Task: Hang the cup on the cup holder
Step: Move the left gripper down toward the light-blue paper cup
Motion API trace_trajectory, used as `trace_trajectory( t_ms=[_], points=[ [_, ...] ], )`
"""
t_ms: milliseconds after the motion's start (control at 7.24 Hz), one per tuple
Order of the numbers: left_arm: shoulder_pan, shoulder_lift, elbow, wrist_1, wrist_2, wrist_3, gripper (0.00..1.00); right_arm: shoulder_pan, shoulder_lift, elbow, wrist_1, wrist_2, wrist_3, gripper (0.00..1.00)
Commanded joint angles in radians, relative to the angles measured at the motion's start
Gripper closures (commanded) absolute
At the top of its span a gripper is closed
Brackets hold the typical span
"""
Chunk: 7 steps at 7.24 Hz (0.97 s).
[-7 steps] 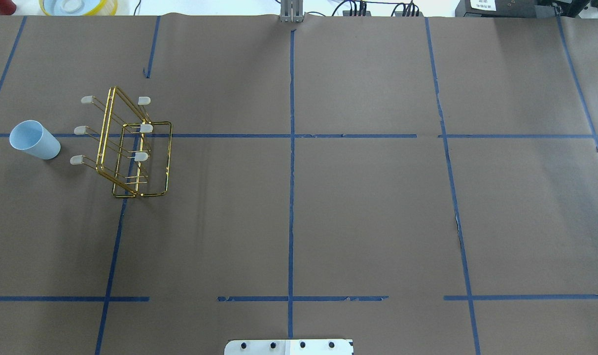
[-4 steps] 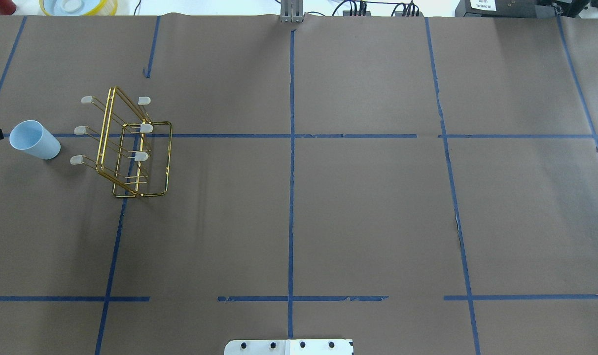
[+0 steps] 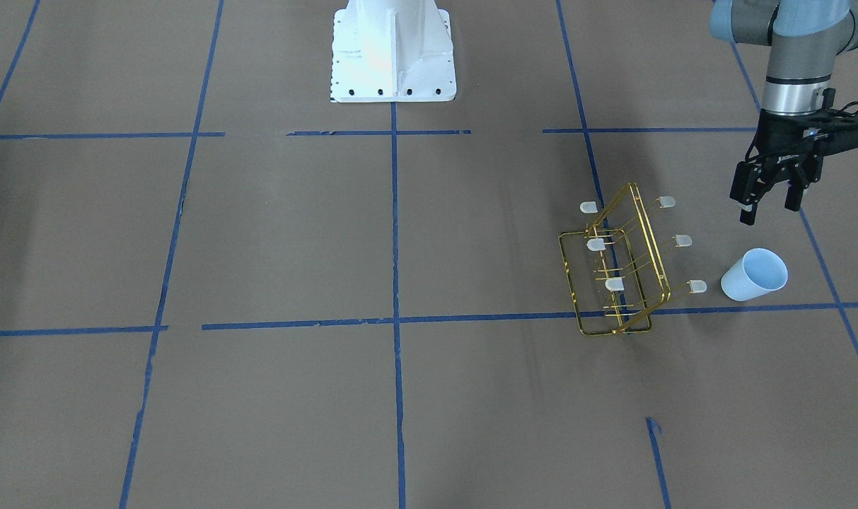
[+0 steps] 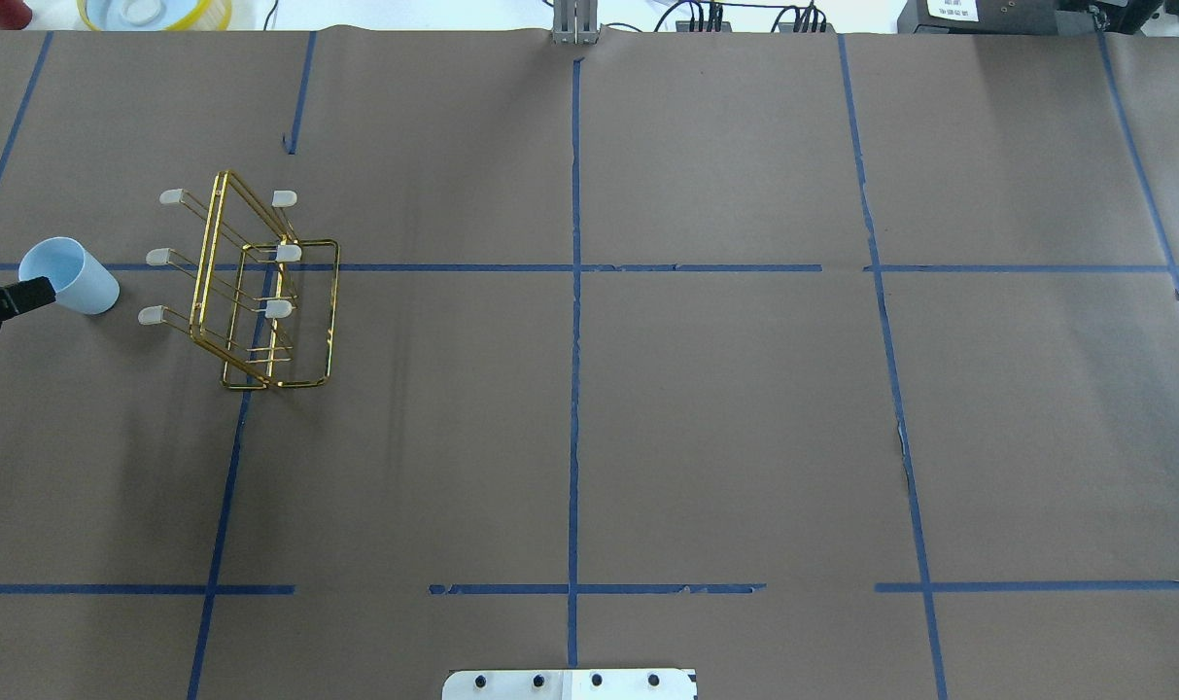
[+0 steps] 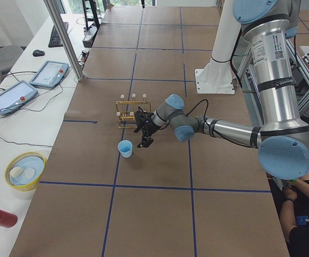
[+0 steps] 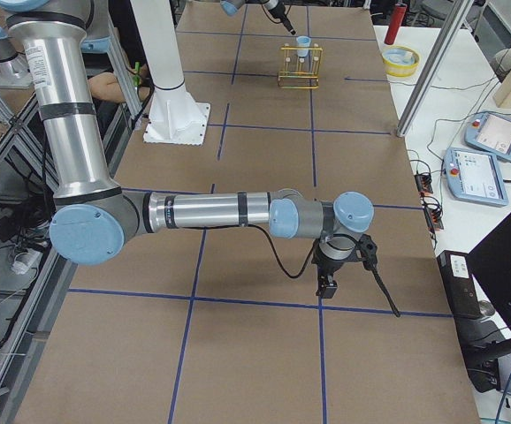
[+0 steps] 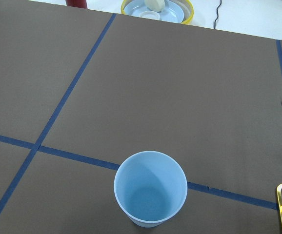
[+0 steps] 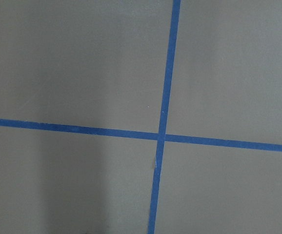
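Since a second ago the left gripper point(image 4: 11, 297) has slid in from the left edge of the overhead view, and one dark fingertip now overlaps the rim of the cup point(image 4: 69, 275) there. Nothing else on the table point(image 4: 745, 437) has shifted.

From my front camera the left gripper point(image 3: 769, 206) hangs on the robot's side of the cup point(image 3: 752, 276), pointing down, with its jaws standing apart and nothing between them. I see table between the fingers point(image 3: 747, 211) and the cup in that view, so I read them as apart. The left wrist camera looks down into the cup point(image 7: 151, 187), which stands upright, mouth up, on a line of blue tape point(image 7: 77, 156).

The cup holder point(image 3: 651, 240) stands just beside the cup, towards the table's middle, with a gap between the nearest capped prong point(image 3: 697, 286) and the cup's wall. In the overhead view the cup holder point(image 4: 335, 311) sits across another tape line.

The right gripper point(image 6: 326, 287) shows clearly only in the right side view, low over the table and well apart from the cup; I cannot tell whether its jaws are apart or together. Its wrist camera shows only brown paper and a tape cross point(image 8: 163, 136).
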Motion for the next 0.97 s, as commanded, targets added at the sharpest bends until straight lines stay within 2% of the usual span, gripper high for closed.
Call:
trace_trajectory(
  t_ms=[0,414,691,829],
  points=[
    [0.083,-0.016,0.079,-0.024,0.116,-0.098,0.00,0.000,0.000,0.000,0.001,0.000,0.000,0.00],
    [0.157,-0.044,0.096,-0.023,0.298,-0.140,0.00,0.000,0.000,0.000,-0.001,0.000,0.000,0.00],
    [0.174,-0.067,0.151,-0.021,0.426,-0.140,0.00,-0.001,0.000,0.000,-0.001,0.000,0.000,0.00],
    [0.179,-0.093,0.184,-0.021,0.457,-0.142,0.00,0.000,0.000,0.000,0.000,0.000,0.000,0.00]
  ],
)
